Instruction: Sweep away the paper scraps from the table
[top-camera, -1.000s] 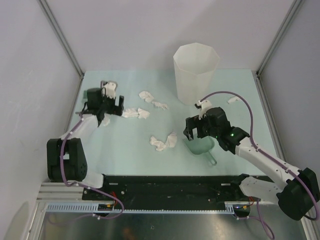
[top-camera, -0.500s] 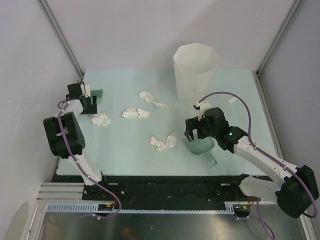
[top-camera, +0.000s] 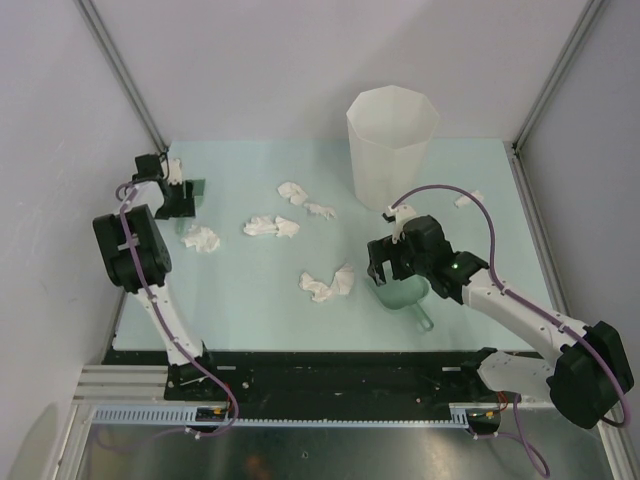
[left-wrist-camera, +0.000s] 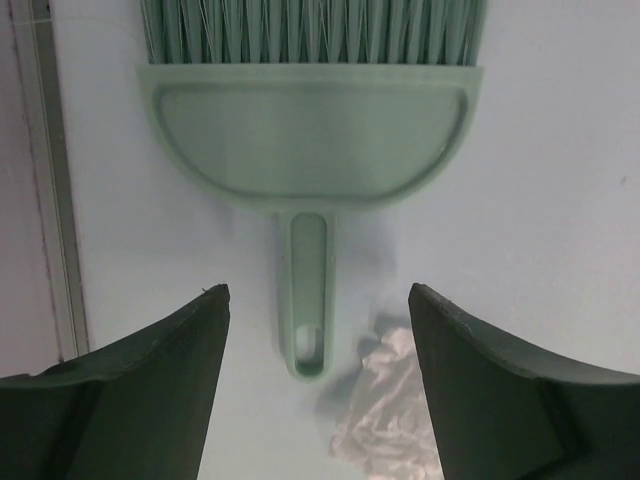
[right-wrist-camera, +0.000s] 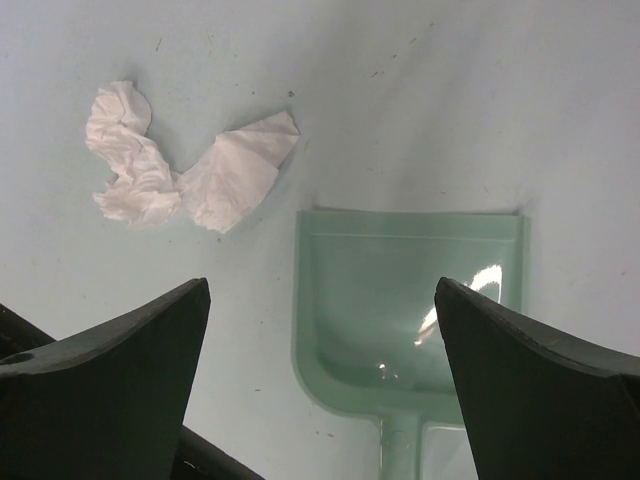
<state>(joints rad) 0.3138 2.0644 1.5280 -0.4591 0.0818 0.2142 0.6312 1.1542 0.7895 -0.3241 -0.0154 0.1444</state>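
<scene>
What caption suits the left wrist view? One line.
Open left gripper above a green hand brush, handle beside a paper scrap on the table.

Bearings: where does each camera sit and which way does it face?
Top external: above and behind the bases, looking down on the pale mint-green table; left arm and right arm show.
Left wrist: on that arm, facing down at the light green hand brush; left gripper's open fingers show.
Right wrist: likewise, over the translucent green dustpan; right gripper's open fingers show.
Shared: top and right wrist show the dustpan and crumpled white paper scraps.
</scene>
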